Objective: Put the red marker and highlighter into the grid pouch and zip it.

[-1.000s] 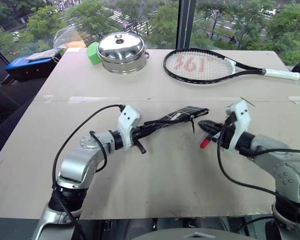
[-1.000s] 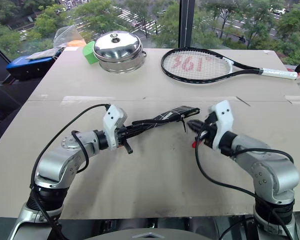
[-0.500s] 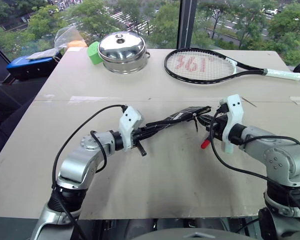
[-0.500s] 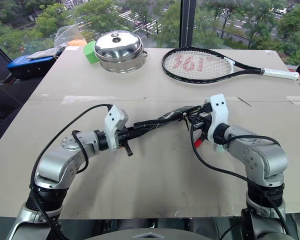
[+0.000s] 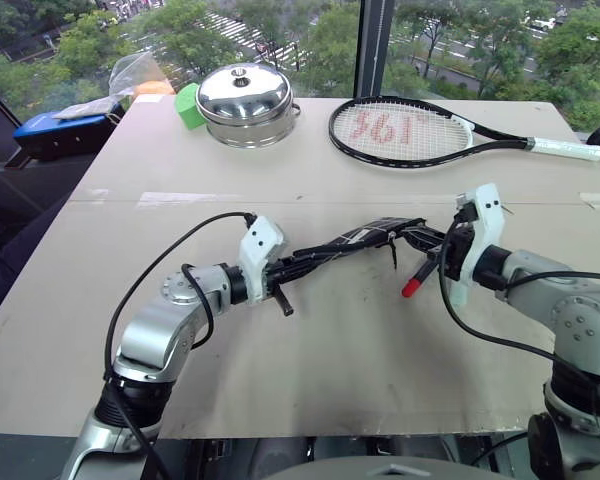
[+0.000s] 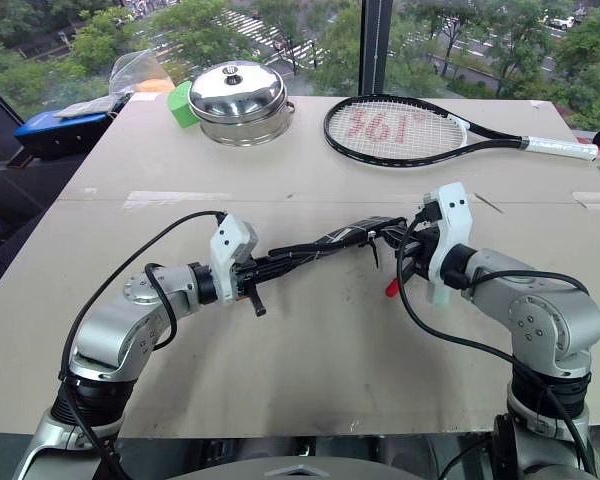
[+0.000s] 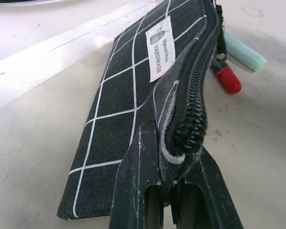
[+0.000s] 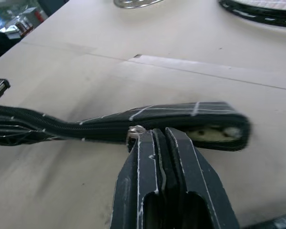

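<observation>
Mid-worktop, the grid pouch hangs between both arms: left tool clamped on its end, right tool pinched together at the zipper. Red marker and highlighter lie beneath. A tennis racket, steel pot and green block line the far edge.

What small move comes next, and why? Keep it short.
Probably slide the right gripper, shut on the zipper pull, toward the left gripper clamping the grid pouch: only the far end gapes, and the red marker and highlighter lie outside on the table.
</observation>
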You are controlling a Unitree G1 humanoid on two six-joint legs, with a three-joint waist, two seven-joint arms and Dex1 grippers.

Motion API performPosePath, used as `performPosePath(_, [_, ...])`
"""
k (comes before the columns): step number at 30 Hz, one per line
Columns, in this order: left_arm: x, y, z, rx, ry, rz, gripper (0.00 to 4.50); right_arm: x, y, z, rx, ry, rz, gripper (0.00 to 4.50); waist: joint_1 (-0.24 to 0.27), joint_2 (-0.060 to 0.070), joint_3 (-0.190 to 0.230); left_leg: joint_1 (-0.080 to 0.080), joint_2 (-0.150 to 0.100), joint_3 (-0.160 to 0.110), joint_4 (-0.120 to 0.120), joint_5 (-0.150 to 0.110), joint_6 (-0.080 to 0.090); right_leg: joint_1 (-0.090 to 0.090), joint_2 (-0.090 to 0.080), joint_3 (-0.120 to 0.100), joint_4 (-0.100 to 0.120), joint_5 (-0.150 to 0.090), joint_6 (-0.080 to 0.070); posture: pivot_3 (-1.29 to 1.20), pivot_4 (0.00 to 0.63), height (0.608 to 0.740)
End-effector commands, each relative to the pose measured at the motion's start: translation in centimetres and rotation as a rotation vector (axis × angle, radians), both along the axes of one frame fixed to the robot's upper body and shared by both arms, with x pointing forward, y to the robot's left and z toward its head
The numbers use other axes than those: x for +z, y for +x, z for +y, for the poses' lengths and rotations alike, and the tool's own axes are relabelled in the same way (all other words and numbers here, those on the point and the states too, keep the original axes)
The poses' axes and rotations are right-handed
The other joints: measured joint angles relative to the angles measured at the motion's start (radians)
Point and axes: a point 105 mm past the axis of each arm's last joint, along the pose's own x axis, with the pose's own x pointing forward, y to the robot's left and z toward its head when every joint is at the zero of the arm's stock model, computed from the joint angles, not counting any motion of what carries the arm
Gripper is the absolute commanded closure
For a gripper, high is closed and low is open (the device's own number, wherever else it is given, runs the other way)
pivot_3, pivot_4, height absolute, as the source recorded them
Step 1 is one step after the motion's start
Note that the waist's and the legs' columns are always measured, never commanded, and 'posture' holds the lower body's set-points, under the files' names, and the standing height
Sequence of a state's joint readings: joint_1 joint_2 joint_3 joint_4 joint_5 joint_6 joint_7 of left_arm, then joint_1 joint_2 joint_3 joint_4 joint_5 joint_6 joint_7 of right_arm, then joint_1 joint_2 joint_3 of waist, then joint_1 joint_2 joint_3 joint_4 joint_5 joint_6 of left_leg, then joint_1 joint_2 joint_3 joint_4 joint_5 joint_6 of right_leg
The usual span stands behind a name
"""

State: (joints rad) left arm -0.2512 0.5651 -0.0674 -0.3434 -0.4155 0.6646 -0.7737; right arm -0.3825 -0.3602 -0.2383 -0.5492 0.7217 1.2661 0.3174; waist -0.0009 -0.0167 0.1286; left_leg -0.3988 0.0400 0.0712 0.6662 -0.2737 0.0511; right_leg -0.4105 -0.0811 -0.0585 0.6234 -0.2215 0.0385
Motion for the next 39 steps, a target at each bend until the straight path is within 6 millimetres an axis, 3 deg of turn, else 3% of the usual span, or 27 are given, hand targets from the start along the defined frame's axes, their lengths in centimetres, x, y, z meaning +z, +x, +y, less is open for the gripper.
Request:
performPosePath(1, [1.1, -0.3, -0.5, -0.04, -0.007, -0.049, 4.5, 0.9, 0.1, -0.4, -0.018, -0.005, -0.04, 4.47, 0.0, 0.0, 0.0, 0.0, 0.0, 0.0, 0.0, 0.0, 0.0, 0.0, 0.0, 0.0, 0.0, 0.0, 0.0, 0.0, 0.15, 0.74])
performPosePath(12, [1.3, -0.6, -0.9, -0.07, -0.002, -0.061, 4.5, -0.4, 1.3, 1.4, 0.015, -0.065, -0.023, 4.47, -0.001, 0.0, 0.0, 0.0, 0.0, 0.0, 0.0, 0.0, 0.0, 0.0, 0.0, 0.0, 0.0, 0.0, 0.0, 0.0, 0.15, 0.74])
performPosePath(16, [1.3, -0.6, -1.1, -0.083, -0.002, -0.064, 4.5, -1.8, 0.9, 3.3, 0.146, -0.316, -0.156, 4.47, -0.002, 0.001, 0.001, 0.0, 0.0, 0.0, 0.0, 0.0, 0.0, 0.0, 0.0, 0.0, 0.0, 0.0, 0.0, 0.0, 0.15, 0.74])
performPosePath(24, [1.3, -0.1, -1.2, -0.101, 0.007, -0.071, 4.5, -2.8, 1.5, 4.1, 0.297, -0.762, -0.554, 4.47, -0.004, -0.001, 0.002, 0.0, -0.001, 0.0, 0.0, 0.0, 0.0, 0.0, 0.001, 0.0, -0.001, -0.001, 0.001, 0.0, 0.15, 0.74])
performPosePath(27, [1.2, 0.0, -1.3, -0.105, 0.007, -0.072, 4.5, -3.0, 1.8, 4.2, 0.339, -0.842, -0.64, 4.47, -0.007, -0.002, 0.003, 0.0, -0.001, 0.001, 0.001, 0.0, 0.0, 0.0, 0.001, 0.001, -0.001, -0.001, 0.001, 0.0, 0.15, 0.74])
performPosePath(30, [1.4, 0.3, -1.3, -0.108, 0.007, -0.076, 4.5, -3.5, 1.9, 3.9, 0.381, -0.91, -0.685, 3.68, -0.005, -0.003, 0.003, 0.0, 0.0, 0.001, 0.001, 0.001, -0.002, 0.0, 0.001, 0.001, -0.001, -0.001, 0.001, 0.0, 0.15, 0.74])
performPosePath(37, [1.6, 0.6, -1.3, -0.119, 0.007, -0.078, 4.5, -4.2, 2.5, 2.8, 0.408, -1.065, -0.781, 0.4, -0.004, -0.004, 0.004, 0.0, -0.001, 0.002, 0.001, 0.002, -0.004, 0.0, 0.001, 0.001, -0.001, -0.001, 0.001, 0.0, 0.15, 0.74])
performPosePath(38, [1.6, 0.6, -1.3, -0.121, 0.008, -0.078, 4.5, -4.3, 2.5, 2.7, 0.413, -1.072, -0.787, 0.06, -0.004, -0.004, 0.004, 0.0, -0.001, 0.001, 0.001, 0.002, -0.004, 0.0, 0.001, 0.001, -0.001, -0.001, 0.001, 0.0, 0.15, 0.74])
performPosePath(39, [1.6, 0.6, -1.3, -0.123, 0.008, -0.079, 4.5, -4.3, 2.5, 2.6, 0.418, -1.08, -0.793, 0.06, -0.004, -0.004, 0.004, 0.0, -0.001, 0.001, 0.001, 0.003, -0.004, 0.0, 0.001, 0.001, -0.001, -0.001, 0.001, 0.0, 0.15, 0.74])
